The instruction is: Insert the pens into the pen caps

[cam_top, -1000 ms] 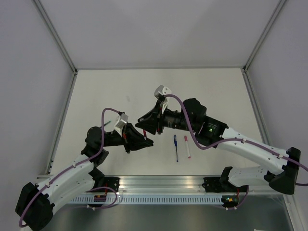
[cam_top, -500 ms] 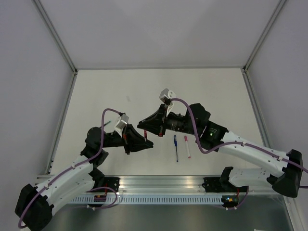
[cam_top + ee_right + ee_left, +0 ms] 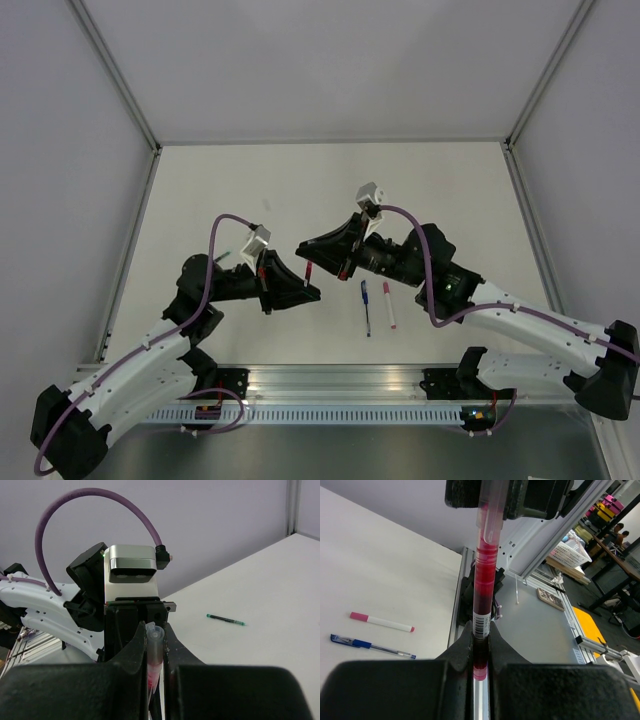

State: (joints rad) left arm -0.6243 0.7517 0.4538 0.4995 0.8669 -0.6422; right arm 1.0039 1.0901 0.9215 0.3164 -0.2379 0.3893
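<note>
Above the middle of the table [image 3: 250, 190], the two arms meet tip to tip with the red pen [image 3: 482, 580] spanning the short gap between them. The left gripper [image 3: 480, 637] is clamped on the pen's lower barrel, its fingers pressed against both sides just below the barcode label. From there the pen runs straight up, coming nearer to the left wrist camera, to the right gripper [image 3: 155, 640]. The right gripper is closed on the clear cap [image 3: 489, 520], a translucent tube with a clip. The fingers pinch its far part, while its near part and clip stick out towards the left gripper. In the left wrist view the pen's upper end appears to sit inside this cap, though how deep it goes cannot be told. Pen and cap lie in one line, held off the table between the two grippers.

The blue pen [image 3: 366, 307] and the white pen [image 3: 388, 305] with its pink ends lie side by side on the table, nearly parallel and not touching. They are just to the right of the grippers and in front of the right arm's wrist. The green pen [image 3: 226, 619] lies flat on the table on its own, well apart from both grippers.
</note>
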